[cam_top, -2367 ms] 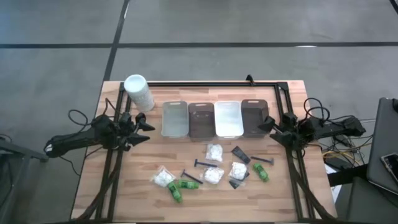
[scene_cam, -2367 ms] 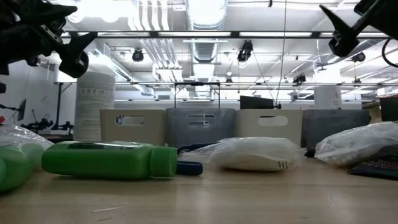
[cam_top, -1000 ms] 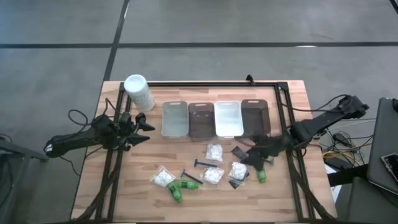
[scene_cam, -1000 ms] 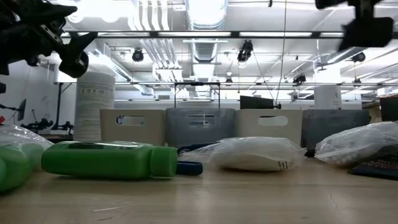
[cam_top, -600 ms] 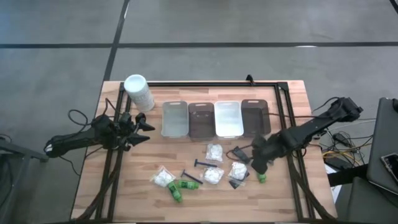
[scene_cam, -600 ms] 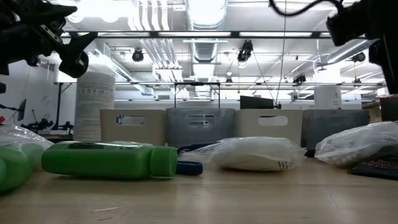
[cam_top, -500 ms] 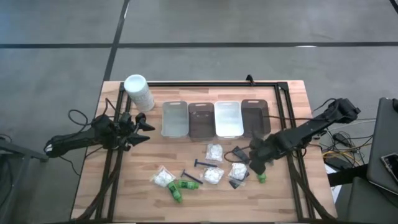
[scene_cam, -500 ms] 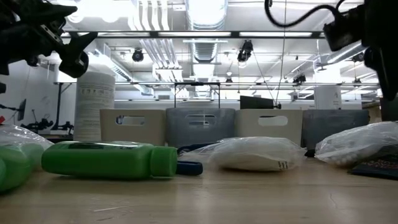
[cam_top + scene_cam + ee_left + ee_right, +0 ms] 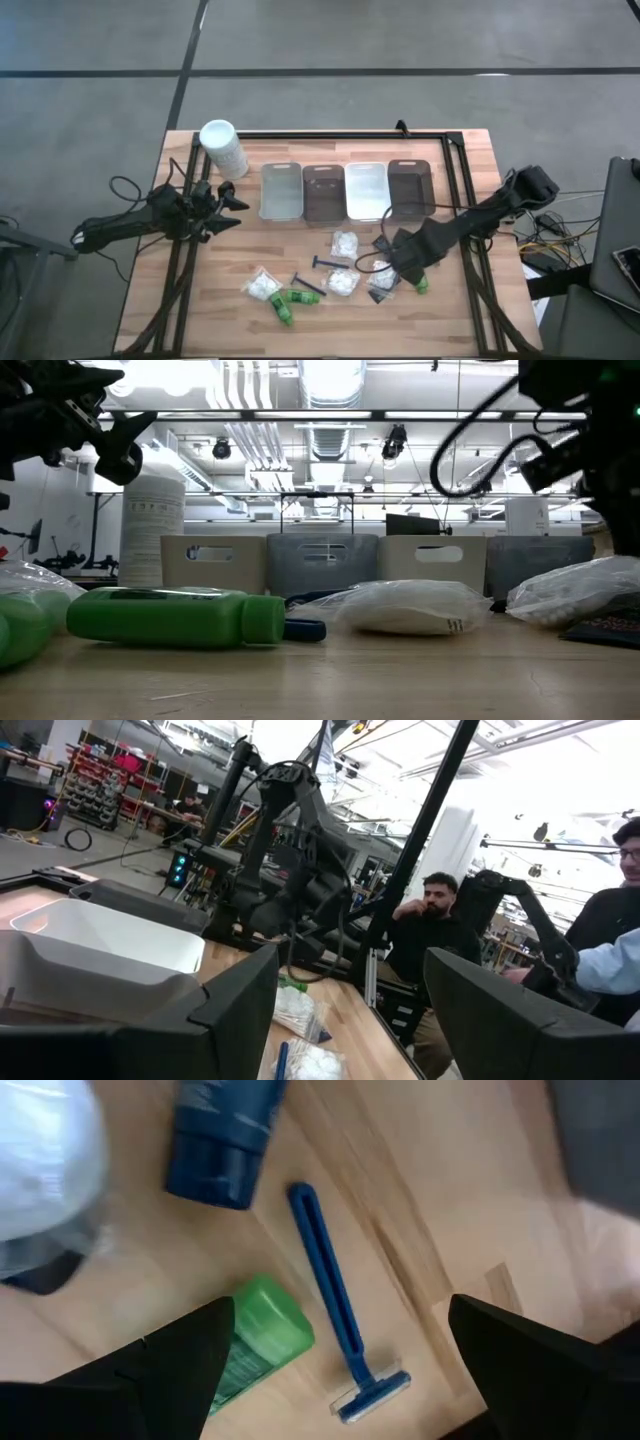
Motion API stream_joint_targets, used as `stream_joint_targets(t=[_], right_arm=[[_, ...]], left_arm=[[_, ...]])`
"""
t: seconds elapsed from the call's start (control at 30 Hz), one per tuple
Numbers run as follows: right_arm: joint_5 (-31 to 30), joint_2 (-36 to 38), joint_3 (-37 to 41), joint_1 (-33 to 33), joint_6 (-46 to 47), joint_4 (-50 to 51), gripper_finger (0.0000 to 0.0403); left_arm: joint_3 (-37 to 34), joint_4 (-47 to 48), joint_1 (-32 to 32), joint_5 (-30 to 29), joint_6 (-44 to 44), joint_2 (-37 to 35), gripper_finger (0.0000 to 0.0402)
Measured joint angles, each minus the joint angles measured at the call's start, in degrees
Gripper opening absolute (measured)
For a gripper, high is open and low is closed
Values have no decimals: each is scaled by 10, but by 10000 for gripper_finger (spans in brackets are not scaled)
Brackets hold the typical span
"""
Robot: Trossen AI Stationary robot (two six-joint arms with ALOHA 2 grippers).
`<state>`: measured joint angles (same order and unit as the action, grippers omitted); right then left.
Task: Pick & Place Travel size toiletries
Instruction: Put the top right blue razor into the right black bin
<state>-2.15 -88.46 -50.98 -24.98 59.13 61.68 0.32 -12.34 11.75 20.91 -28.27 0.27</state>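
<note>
- The toiletries lie loose on the bench [image 9: 200, 310] in front of the four trays [image 9: 345, 190]: packets of white puffs [image 9: 345, 244], green bottles [image 9: 288, 302] and razors.
- None of these items can be seen in a tray yet, so the sorting looks barely begun.
- At the right end of the cluster, a blue razor [image 9: 335, 1305] lies flat beside a green bottle [image 9: 258, 1340] and a dark blue tube [image 9: 222, 1142].
- The right gripper [image 9: 340, 1380] hangs over this group, its jaws wide apart with nothing between them; the razor sits in the gap.
- The step in hand looks like the reach for a first pick, probably the razor.
- Next it needs to line up across the thin handle, come down to the wood and close.
- The left gripper [image 9: 350, 1020] waits at the bench's left side, jaws open and empty.
</note>
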Motion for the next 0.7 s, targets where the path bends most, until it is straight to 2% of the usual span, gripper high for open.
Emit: stream_joint_targets(t=[0.23,0.47,0.7], right_arm=[[7,-25,10,1,35,-11,363],[12,-19,35,2,-8,-101,363],[11,-20,56,3,-46,-110,363]], left_arm=[[0,0,0,0,0,0,257],[0,0,0,0,0,0,257],[0,0,0,0,0,0,257]])
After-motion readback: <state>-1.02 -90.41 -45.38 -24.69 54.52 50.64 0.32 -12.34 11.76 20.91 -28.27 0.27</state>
